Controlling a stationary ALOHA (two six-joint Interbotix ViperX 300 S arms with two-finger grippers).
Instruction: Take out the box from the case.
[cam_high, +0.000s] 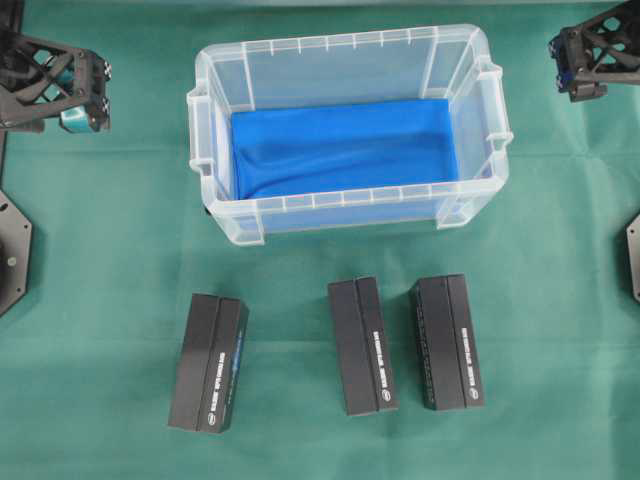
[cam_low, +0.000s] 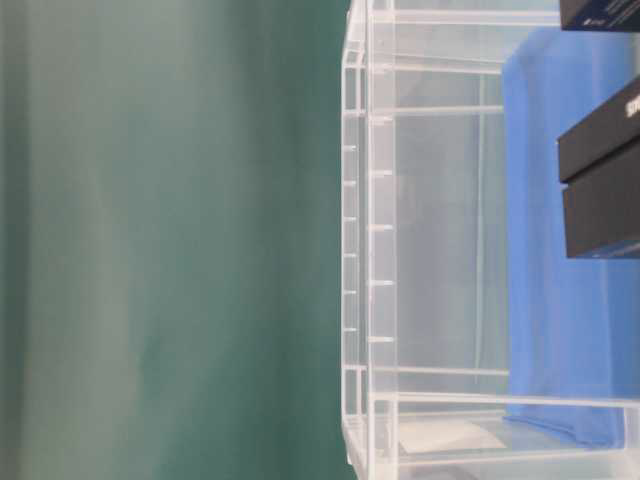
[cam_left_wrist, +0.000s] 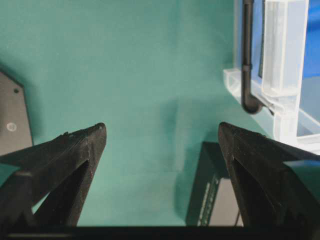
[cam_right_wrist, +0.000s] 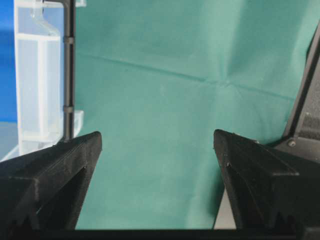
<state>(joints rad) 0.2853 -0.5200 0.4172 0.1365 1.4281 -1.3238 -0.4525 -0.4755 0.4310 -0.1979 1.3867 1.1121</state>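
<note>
three black boxes lie on the green counter in front of the case, which holds only blue cloth; left pincer and right pincer both released, holding nothing.

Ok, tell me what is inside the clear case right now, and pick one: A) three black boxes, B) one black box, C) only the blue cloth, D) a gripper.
C: the case holds only the blue cloth; the three black boxes lie outside on the green table cover.
</note>
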